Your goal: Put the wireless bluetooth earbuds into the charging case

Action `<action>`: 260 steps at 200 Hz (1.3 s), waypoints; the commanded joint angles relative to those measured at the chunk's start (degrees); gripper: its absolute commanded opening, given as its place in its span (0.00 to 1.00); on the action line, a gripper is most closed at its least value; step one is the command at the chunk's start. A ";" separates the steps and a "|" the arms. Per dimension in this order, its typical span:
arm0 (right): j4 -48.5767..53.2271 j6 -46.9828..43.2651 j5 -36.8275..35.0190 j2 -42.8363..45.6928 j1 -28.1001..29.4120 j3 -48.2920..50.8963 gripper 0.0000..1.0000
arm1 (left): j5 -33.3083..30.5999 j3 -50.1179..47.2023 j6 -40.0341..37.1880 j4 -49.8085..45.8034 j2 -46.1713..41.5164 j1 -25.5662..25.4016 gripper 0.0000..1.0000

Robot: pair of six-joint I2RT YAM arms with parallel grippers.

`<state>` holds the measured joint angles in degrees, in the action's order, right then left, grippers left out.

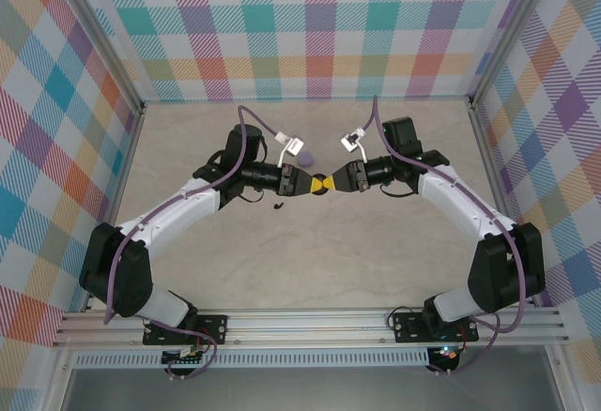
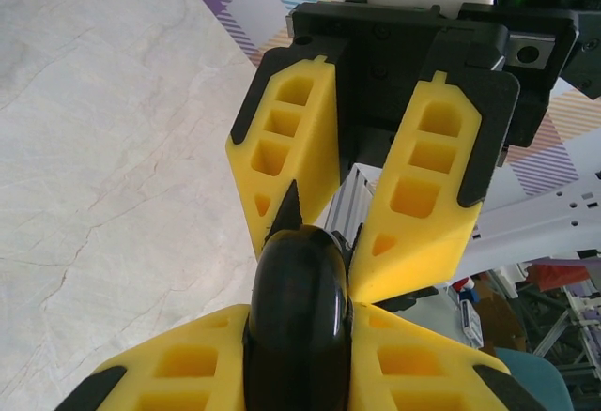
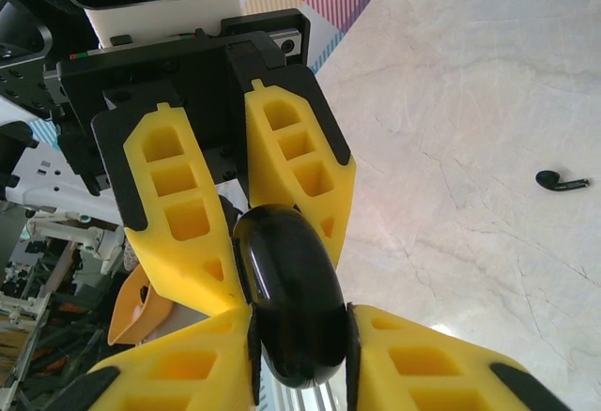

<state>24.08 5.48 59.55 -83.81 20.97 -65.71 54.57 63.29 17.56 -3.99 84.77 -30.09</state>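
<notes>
Marbled tabletop [image 1: 376, 270]: left gripper [image 1: 313, 184] and right gripper [image 1: 332, 183] both clamp a glossy black round case [image 2: 300, 317], apparently mid-handover; next, release it from the right gripper.

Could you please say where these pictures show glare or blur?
Right wrist view: glare streaks the glossy black case, the table looks washed out near the bottom, the earbud is sharp. Left wrist view: the clutter beyond the table is blurred. Top view: even light.

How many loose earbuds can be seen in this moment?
1. A black earbud lies on the table, on the near side of the left arm. Others may be hidden inside the black case held between the left gripper and right gripper.
</notes>
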 commanded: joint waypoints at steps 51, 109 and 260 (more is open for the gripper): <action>-1.74 1.44 -3.80 2.07 0.21 -1.21 0.25 | -0.41 0.96 0.53 1.54 -1.36 0.06 0.27; -2.40 2.97 -7.49 3.28 -0.82 -0.74 0.25 | -0.58 0.44 0.35 1.20 -1.67 0.10 0.28; 7.07 4.10 -32.25 -1.77 -0.94 0.26 0.54 | -13.72 3.22 -0.66 -10.89 9.99 -0.43 0.15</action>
<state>28.08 8.10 36.51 -82.52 20.27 -65.82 44.75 65.56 16.40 -11.40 89.69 -30.13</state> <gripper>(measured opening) 0.533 0.226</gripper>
